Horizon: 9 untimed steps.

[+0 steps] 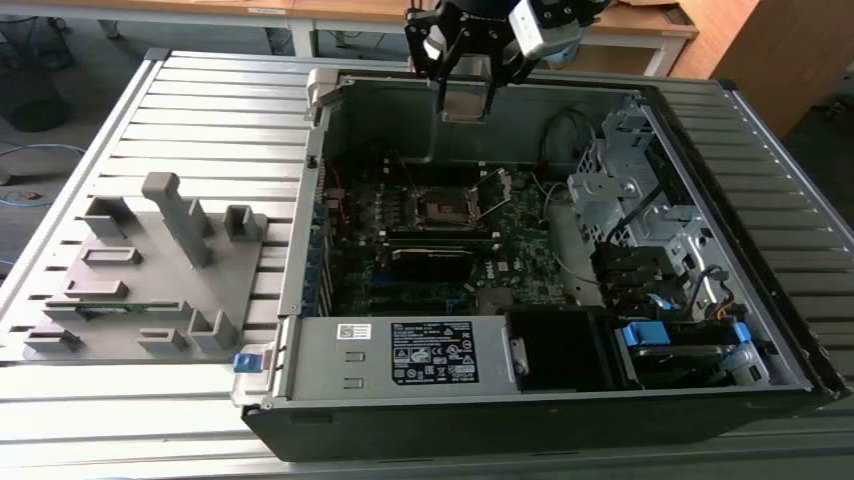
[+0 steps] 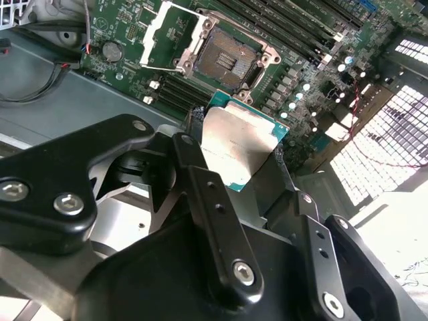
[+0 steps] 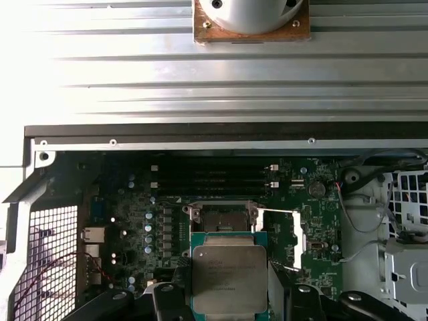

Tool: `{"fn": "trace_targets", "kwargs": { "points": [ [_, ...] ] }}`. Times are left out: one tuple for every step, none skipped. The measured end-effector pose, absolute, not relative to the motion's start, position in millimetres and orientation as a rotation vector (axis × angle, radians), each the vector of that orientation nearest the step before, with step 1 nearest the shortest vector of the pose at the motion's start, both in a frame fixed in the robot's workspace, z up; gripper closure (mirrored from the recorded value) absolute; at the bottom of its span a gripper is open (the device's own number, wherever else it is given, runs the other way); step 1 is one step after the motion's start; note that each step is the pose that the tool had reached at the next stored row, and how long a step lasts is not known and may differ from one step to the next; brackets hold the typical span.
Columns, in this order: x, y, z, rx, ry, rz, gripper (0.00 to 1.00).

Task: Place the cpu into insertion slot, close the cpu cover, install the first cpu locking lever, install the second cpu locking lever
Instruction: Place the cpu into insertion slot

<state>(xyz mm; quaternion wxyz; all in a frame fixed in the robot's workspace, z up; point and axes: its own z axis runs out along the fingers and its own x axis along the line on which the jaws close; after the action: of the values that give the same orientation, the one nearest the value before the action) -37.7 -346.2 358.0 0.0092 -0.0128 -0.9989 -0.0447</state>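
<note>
My gripper hangs over the far wall of the open computer case, shut on the cpu. The cpu is a flat square chip with a dull metal top and a green edge, pinched between the two black fingers. In the first wrist view the cpu hovers just short of the insertion slot. The slot lies bare on the motherboard, with its contact field showing. The cpu cover, a silvery frame, stands swung open beside the slot, as it also does in the exterior view.
A grey fixture with upright posts lies on the slatted table at the exterior view's left. Inside the case are a labelled power supply, a drive cage with cables, and memory slots beside the socket.
</note>
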Motion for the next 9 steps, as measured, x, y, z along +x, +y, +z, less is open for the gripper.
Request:
{"fn": "trace_targets", "kwargs": {
  "points": [
    [-37.7,-346.2,357.9,-0.04,-3.12,-0.14,0.46],
    [-37.7,-346.2,357.8,-0.04,-3.12,-0.14,0.46],
    [-37.7,-346.2,357.7,-0.04,-3.12,-0.14,0.46],
    [-37.7,-346.2,357.7,-0.04,-3.12,-0.14,0.46],
    [-37.7,-346.2,357.5,-0.04,-3.12,-0.14,0.46],
    [-37.7,-346.2,357.0,-0.04,-3.12,-0.141,0.46],
    [-37.7,-346.2,356.5,-0.04,-3.12,-0.14,0.46],
    [-37.7,-346.2,356.0,-0.04,-3.12,-0.14,0.46],
    [-37.7,-346.2,355.2,-0.04,-3.121,-0.14,0.46]
  ]
}}
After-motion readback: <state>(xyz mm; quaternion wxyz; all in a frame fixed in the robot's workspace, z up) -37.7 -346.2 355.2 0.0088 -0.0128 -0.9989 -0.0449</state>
